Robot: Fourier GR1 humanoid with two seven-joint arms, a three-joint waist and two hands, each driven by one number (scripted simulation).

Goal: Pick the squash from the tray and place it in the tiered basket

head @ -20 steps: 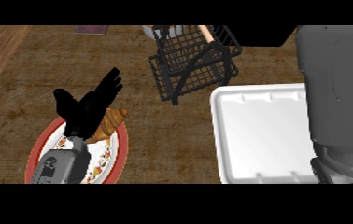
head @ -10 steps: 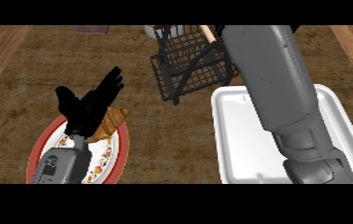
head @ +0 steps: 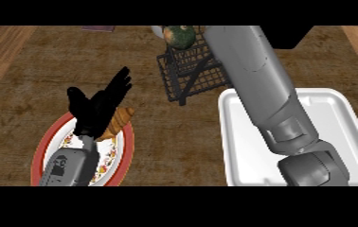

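Note:
The squash (head: 180, 36), green with an orange patch, shows at the top of the black wire tiered basket (head: 190, 77), close against the left side of my right forearm (head: 255, 79). That grey forearm rises from the lower right, crosses the white tray (head: 330, 109) and runs to the view's upper edge, where the right hand is out of sight. I cannot tell whether anything holds the squash. The tray's visible part holds nothing. My left hand (head: 94, 107) is open at the left, fingers up, resting above a plate.
A red-rimmed patterned plate (head: 46, 145) lies at the lower left with a croissant (head: 119, 121) on it, partly behind the left hand. The wooden counter (head: 174, 141) runs between plate and tray. A dark block (head: 290, 36) stands at the upper right.
My right arm has swung in from the right edge, across the tray and up over the basket. The squash now shows at the basket's top. The left hand has stayed put.

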